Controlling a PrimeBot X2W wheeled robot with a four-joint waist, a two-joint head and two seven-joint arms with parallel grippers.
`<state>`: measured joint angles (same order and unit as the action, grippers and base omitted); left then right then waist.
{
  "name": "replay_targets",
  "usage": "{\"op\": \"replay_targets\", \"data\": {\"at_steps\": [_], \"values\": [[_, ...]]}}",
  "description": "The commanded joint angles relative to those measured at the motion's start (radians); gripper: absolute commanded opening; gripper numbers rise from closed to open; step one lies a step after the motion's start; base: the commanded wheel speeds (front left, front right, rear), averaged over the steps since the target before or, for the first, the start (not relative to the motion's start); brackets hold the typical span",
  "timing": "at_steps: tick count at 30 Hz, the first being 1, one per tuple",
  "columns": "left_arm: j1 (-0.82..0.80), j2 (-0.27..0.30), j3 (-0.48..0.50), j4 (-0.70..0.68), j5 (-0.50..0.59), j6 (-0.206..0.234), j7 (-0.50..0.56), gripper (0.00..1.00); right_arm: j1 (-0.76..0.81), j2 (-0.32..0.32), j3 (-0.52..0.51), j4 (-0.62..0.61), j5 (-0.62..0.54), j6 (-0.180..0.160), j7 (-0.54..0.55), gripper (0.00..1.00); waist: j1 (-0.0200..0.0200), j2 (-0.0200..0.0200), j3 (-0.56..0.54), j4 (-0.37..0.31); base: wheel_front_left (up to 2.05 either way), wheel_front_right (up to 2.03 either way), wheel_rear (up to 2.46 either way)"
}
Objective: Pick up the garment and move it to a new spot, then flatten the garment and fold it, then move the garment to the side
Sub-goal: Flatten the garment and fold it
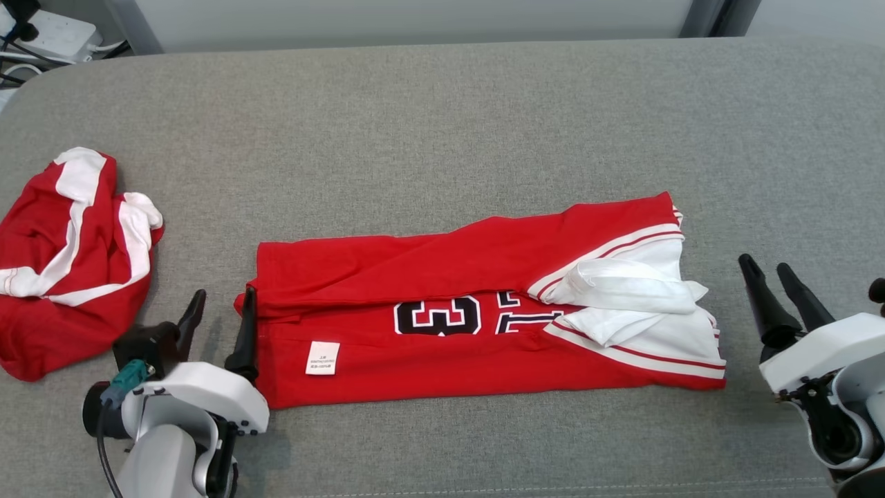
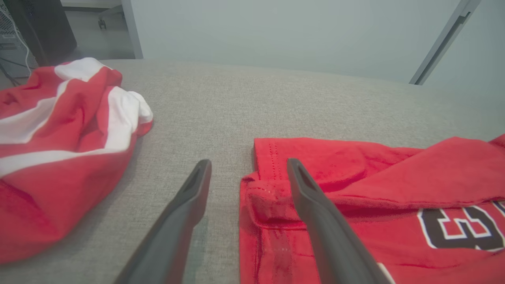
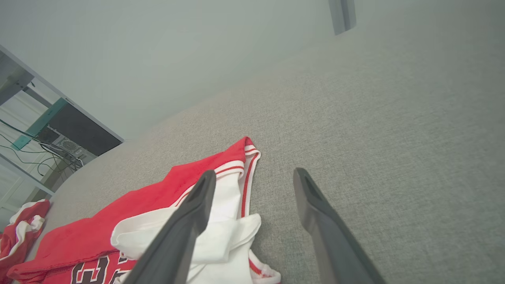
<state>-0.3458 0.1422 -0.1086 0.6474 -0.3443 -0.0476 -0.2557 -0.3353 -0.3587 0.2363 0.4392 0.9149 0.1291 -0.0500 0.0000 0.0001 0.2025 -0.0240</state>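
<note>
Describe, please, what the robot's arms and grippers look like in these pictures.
Both arms have smooth white rounded shells with dark joints. The left gripper and right gripper each carry two long, dark, tapering fingers. A black cable with a teal connector plugs in at the left wrist. No markings are readable.

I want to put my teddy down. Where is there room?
Bare: the far strip of grey surface behind the jersey, and the near strip in front of it. Crowded: the left, with the crumpled garment and left gripper by the jersey.
</note>
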Motion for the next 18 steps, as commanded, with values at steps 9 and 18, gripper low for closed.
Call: {"op": "replay_targets", "data": {"at_steps": [9,18], "values": [[0.087,-0.034,0.117,-0.14,0.083,0.023,-0.006,1.0,-0.017,0.04,0.031,0.048,-0.083,0.002,-0.072,1.0,0.0,-0.0001,-0.03,0.008,0.0,0.0,0.0],[0.114,-0.067,0.155,-0.194,0.121,-0.006,-0.006,1.0,-0.052,0.062,0.052,0.129,-0.083,0.002,-0.098,1.0,0.0,-0.0001,0.005,0.051,0.0,0.0,0.0]]}}
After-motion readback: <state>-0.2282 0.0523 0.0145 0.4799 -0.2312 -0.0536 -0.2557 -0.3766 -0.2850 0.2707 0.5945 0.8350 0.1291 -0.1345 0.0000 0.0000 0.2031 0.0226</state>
